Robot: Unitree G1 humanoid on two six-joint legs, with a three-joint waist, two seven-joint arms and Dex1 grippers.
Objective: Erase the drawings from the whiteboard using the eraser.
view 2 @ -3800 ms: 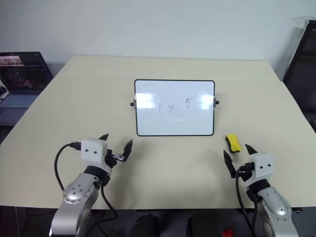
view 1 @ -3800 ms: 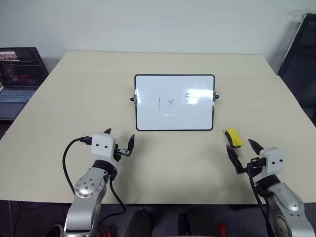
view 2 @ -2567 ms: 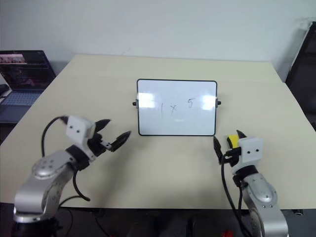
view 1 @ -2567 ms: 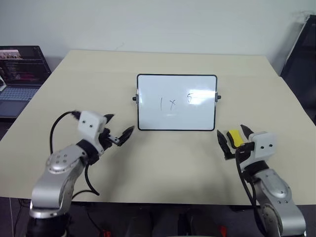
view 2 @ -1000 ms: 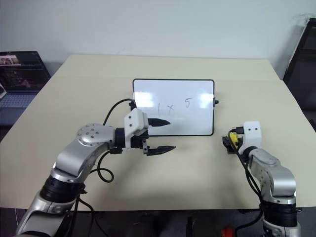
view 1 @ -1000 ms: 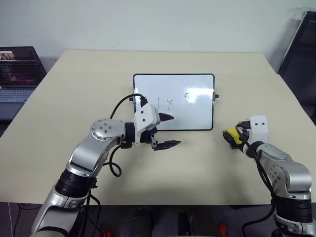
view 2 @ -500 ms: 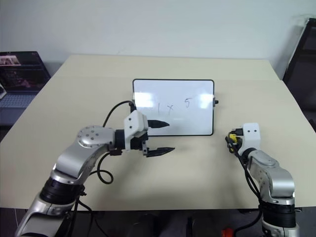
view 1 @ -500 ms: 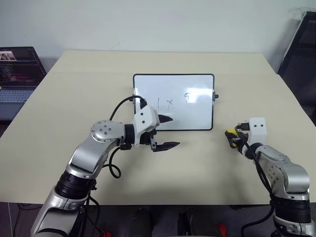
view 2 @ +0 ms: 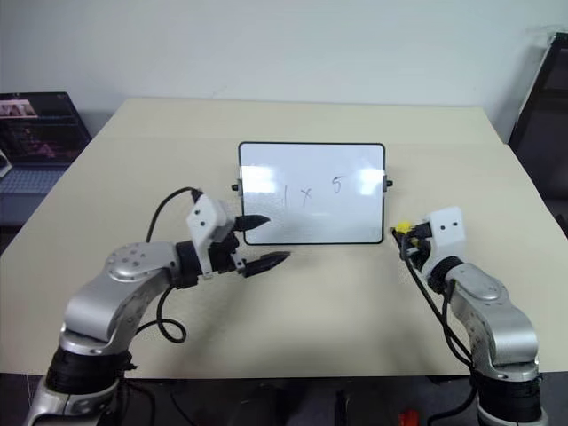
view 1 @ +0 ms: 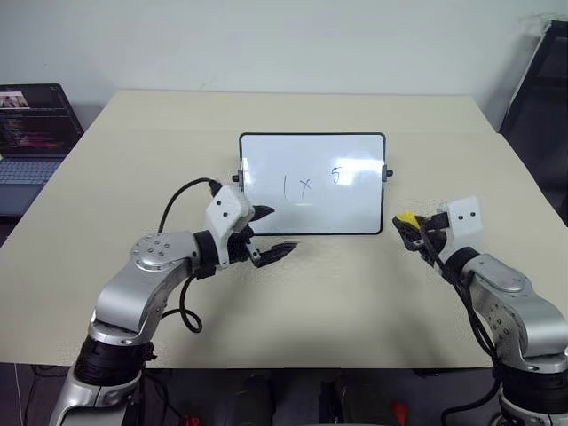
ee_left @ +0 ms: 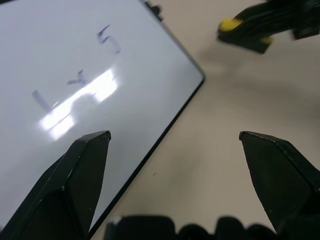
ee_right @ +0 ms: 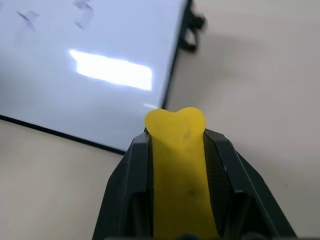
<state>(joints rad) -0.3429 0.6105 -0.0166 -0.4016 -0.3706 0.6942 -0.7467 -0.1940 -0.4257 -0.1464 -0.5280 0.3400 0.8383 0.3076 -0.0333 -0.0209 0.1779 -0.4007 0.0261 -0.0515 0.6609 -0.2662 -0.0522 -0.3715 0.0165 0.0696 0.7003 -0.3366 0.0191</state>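
A wide beige table spans most of the scene, its far edge meeting a plain pale wall. At far left, beyond the table's left edge, sits an open dark laptop with a lit screen and a bluish keyboard. At far right, a dark upright frame stands just off the table's right corner.

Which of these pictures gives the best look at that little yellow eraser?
The right wrist view: the eraser looms close, pinched between the right gripper fingers. The head views and left wrist view show just a small yellow spot.
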